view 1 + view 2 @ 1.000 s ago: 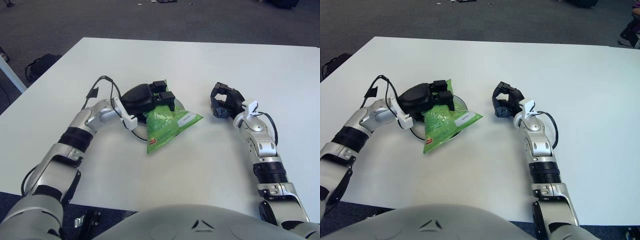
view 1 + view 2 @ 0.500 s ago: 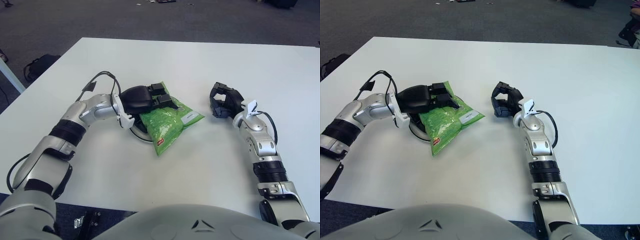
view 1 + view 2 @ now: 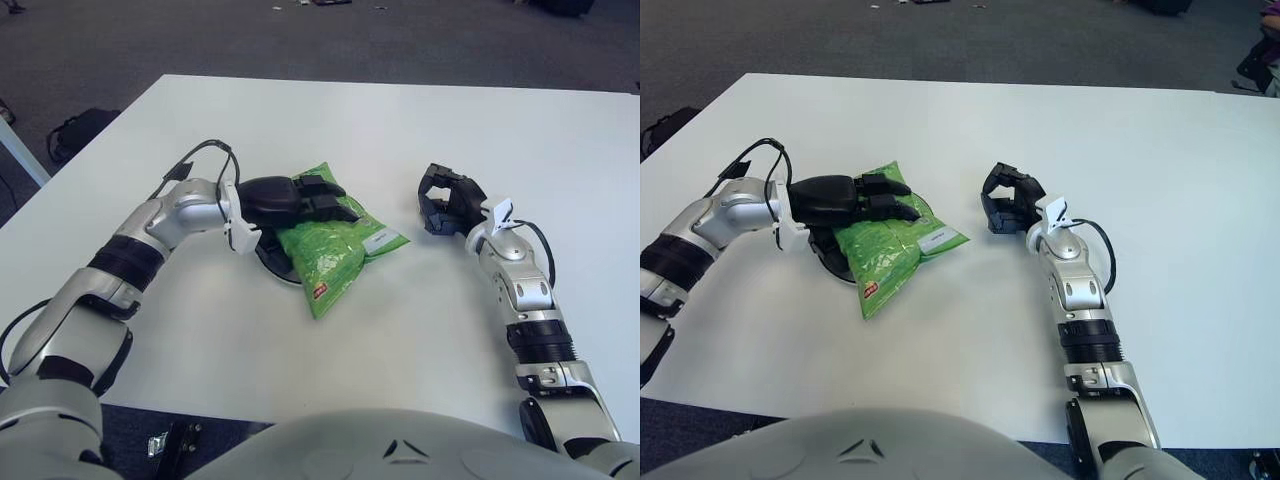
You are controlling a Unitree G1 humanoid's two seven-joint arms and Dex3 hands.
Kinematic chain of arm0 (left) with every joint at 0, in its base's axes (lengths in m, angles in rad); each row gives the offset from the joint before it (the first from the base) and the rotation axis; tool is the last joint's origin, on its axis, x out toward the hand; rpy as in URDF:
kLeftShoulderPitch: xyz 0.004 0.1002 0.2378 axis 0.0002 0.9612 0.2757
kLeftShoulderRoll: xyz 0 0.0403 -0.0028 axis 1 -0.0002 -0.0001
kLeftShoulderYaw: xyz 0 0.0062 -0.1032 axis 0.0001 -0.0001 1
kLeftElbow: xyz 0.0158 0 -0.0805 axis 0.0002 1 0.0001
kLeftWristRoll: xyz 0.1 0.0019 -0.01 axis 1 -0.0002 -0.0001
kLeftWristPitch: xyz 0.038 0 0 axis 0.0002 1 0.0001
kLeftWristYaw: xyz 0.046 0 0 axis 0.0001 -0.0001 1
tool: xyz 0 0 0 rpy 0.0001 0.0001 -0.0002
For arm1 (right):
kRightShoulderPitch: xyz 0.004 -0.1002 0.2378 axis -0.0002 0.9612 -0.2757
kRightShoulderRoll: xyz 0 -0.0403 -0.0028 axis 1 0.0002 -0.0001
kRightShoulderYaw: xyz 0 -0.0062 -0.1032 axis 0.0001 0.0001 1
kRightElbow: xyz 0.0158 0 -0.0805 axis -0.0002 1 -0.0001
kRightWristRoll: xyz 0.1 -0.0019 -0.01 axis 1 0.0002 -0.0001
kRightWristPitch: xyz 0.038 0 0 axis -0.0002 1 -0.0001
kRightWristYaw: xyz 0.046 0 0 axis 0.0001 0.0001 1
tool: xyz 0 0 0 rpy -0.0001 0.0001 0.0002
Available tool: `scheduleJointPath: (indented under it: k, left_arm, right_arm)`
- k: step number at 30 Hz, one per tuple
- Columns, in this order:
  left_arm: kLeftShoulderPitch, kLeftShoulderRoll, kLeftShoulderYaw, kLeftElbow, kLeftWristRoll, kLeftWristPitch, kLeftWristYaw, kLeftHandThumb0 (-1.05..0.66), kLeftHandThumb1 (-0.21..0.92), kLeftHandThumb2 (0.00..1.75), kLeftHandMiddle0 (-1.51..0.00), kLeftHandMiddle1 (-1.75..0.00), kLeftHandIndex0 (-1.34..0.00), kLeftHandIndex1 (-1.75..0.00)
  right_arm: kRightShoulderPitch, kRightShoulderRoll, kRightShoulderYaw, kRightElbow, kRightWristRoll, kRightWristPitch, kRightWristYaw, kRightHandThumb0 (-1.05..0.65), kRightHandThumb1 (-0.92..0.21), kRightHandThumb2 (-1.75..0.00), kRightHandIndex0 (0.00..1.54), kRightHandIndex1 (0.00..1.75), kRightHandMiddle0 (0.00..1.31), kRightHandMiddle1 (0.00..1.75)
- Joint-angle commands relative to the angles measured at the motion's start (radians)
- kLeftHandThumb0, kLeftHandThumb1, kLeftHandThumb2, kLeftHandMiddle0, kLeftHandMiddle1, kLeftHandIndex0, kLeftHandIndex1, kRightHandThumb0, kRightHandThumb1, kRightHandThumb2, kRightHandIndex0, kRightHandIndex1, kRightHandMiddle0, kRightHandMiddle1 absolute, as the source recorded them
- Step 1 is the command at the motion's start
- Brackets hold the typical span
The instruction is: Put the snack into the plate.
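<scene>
The green snack bag point(image 3: 338, 247) lies across a silvery plate point(image 3: 268, 262), which it mostly hides; only the plate's left rim shows. The bag's lower end hangs over the plate's front onto the table. My left hand point(image 3: 312, 198) reaches in from the left. Its fingers point(image 3: 885, 197) are stretched out flat over the bag's upper part, not pinching it. My right hand point(image 3: 444, 200) shows on the white table point(image 3: 400, 120) to the right of the bag, a short gap away, with its fingers curled and nothing in them.
A black cable point(image 3: 195, 160) loops off my left wrist. The table's left edge runs close behind my left arm. A dark bag point(image 3: 85, 130) sits on the floor beyond that edge.
The bag has swung and settled flatter on the plate. My left hand's fingers have gone from pinching the bag to lying stretched over it. The right hand has stayed still.
</scene>
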Motion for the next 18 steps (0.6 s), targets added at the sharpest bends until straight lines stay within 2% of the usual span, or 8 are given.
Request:
scheduleJointPath:
  k: [1, 10, 18]
  left_arm:
    - [-0.025, 0.027, -0.003, -0.042, -0.081, 0.043, -0.103, -1.05, 0.92, 0.68, -0.06, -0.22, 0.0, -0.49]
    - [-0.023, 0.019, 0.043, -0.027, -0.195, 0.039, -0.214, -1.05, 0.92, 0.7, -0.06, -0.18, 0.0, -0.37]
    - [0.007, -0.006, 0.096, 0.003, -0.385, 0.047, -0.3, -1.05, 0.92, 0.62, -0.1, -0.16, 0.0, -0.47]
  right_arm:
    - [0.067, 0.006, 0.038, 0.082, -0.033, 0.079, 0.016, -0.44, -0.44, -1.16, 1.12, 1.75, 0.52, 1.75]
    - [0.061, 0.009, 0.037, 0.095, -0.032, 0.069, 0.019, -0.44, -0.44, -1.16, 1.13, 1.75, 0.52, 1.75]
    - [0.06, 0.01, 0.038, 0.097, -0.036, 0.07, 0.016, -0.44, -0.44, -1.16, 1.13, 1.75, 0.51, 1.75]
